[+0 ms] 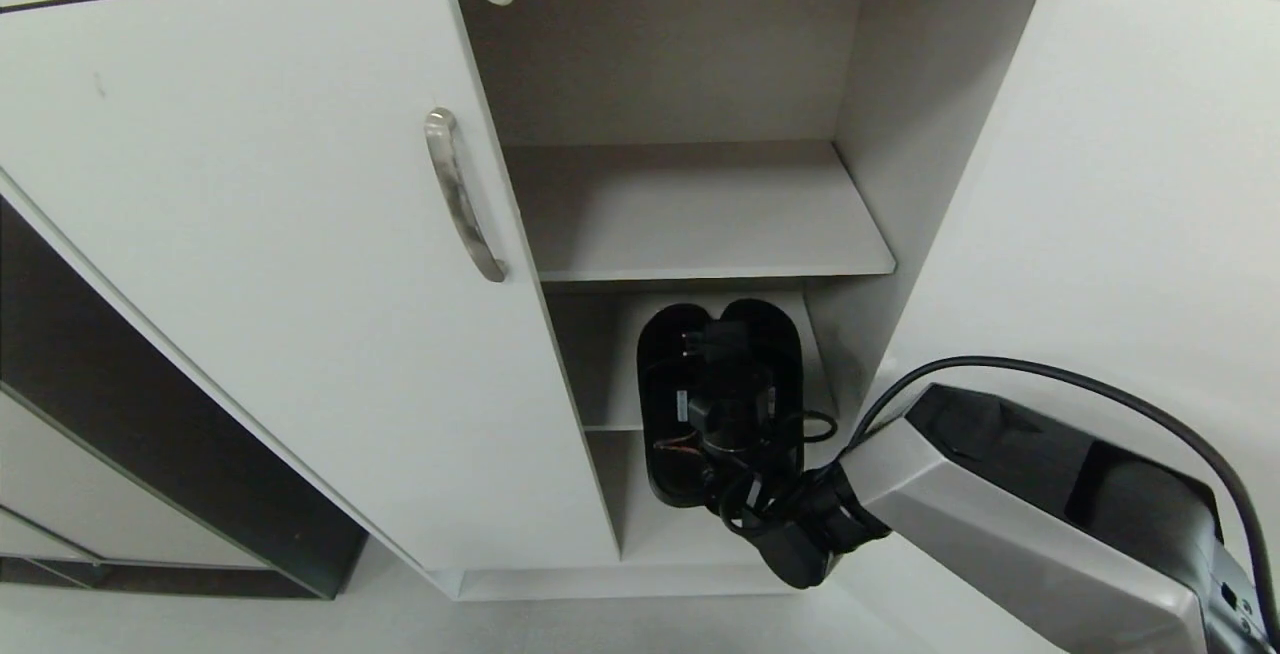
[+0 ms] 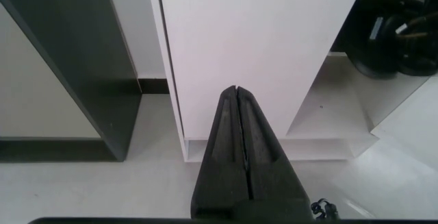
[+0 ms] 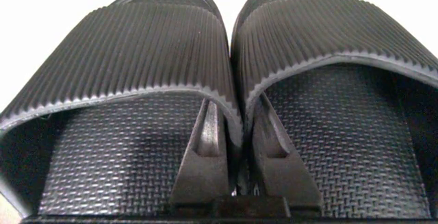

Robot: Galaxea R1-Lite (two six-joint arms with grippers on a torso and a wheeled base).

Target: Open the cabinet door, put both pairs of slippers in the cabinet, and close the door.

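The right pincer (image 3: 236,125) is clamped on a pair of black slippers (image 3: 137,59). One finger (image 3: 204,148) lies inside each slipper, under its ribbed strap, and the two fingers squeeze the slippers' touching inner sides together. The slippers sit side by side, soles down and toes pointing away from the pincer, with a white surface beyond the toes.

In the head view, the right arm comes in from the lower right. Its pincer holds the slippers at the mouth of the cabinet (image 1: 930,84), below the upper shelf (image 1: 700,214). The toe ends are over the lower shelf (image 1: 615,364) and the heel ends jut out past its front edge. Whether the soles rest on that shelf cannot be told.

The left pincer (image 2: 236,94) is pressed shut with nothing in it. It hangs low above the pale floor (image 2: 102,183), well apart from the slippers, and points toward the bottom of the white left door (image 1: 250,234).

That door carries a curved metal handle (image 1: 465,194) on the edge beside the opening. On the far side of the opening, the right door (image 1: 1150,184) stands swung open.
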